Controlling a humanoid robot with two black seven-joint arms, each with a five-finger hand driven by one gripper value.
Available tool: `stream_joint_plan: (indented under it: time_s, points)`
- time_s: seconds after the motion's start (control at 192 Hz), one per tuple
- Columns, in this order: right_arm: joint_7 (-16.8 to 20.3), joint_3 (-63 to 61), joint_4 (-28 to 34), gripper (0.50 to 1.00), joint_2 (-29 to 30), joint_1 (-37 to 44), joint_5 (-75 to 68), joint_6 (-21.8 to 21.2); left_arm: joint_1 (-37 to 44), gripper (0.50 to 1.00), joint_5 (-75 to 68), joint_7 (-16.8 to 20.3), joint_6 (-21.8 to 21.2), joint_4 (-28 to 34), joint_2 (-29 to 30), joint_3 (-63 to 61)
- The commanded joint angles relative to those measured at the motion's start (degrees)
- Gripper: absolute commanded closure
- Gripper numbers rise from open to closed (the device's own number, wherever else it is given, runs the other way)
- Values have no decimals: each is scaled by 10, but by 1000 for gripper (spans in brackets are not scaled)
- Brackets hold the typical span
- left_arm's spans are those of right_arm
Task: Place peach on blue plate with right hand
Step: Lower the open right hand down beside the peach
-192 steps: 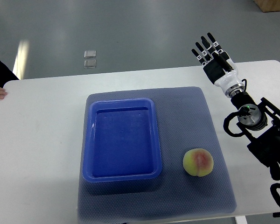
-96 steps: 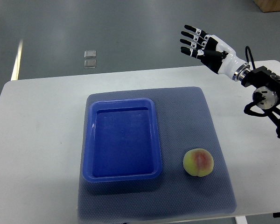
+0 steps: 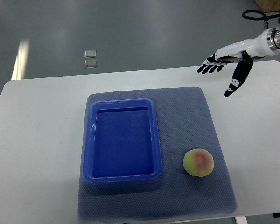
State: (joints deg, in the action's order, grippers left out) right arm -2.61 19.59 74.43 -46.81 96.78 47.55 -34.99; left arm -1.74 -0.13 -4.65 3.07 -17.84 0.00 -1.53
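Lower right on the mat, the peach, likely soft and easily bruised, is best cupped gently around its sides by the right robot hand, seen spread wide and empty at upper right.

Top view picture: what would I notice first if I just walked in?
Probably the big blue plate, empty, sitting on a grey mat in the middle of the white table. Next, the peach on the mat to its right. Then the right hand, fingers spread, up high at the table's far right corner.

Right hand: white shell, black fingers; metallic wrist collar and black cable behind it.
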Motion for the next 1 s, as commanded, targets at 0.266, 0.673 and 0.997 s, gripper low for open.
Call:
stream_joint_plan:
  time_s: [0.266,0.673,0.997]
  points:
    - [2,56,131,572,-57,17,-8,0,0,500,0,0,0,0,0,0]
    - [-1,-25,159,572,-65,-140,-32,70,0,500,1,0,0,1,0,0]
    - [-3,-63,159,572,-58,-239,-25,126,0,500,1,0,-1,1,0,0]
